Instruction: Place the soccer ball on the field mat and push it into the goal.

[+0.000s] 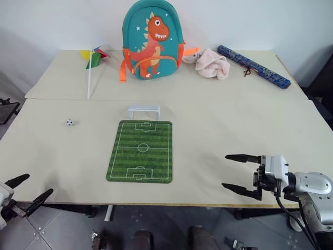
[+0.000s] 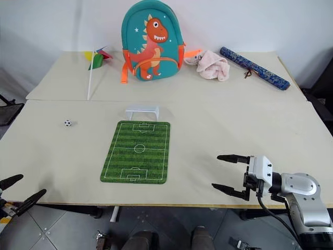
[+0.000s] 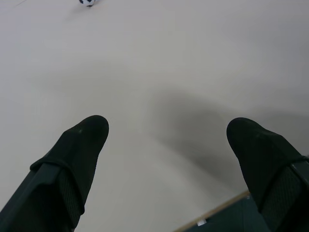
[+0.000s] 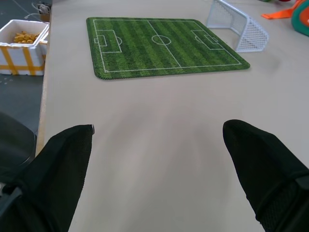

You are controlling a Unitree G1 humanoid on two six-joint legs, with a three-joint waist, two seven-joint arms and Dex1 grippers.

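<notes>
left eye view: soccer ball (image 1: 69, 122) beside field mat (image 1: 141, 151)

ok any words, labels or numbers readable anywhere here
No readable text.
Backpack: a dinosaur picture, no words.
Field mat: white pitch lines only.
Blue patterned tube: markings too small to read.
Goal and ball: no lettering visible.

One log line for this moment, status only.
tiny white-and-black soccer ball: on table, left of green field mat | white goal: at far end | end effectors: open, empty
</notes>
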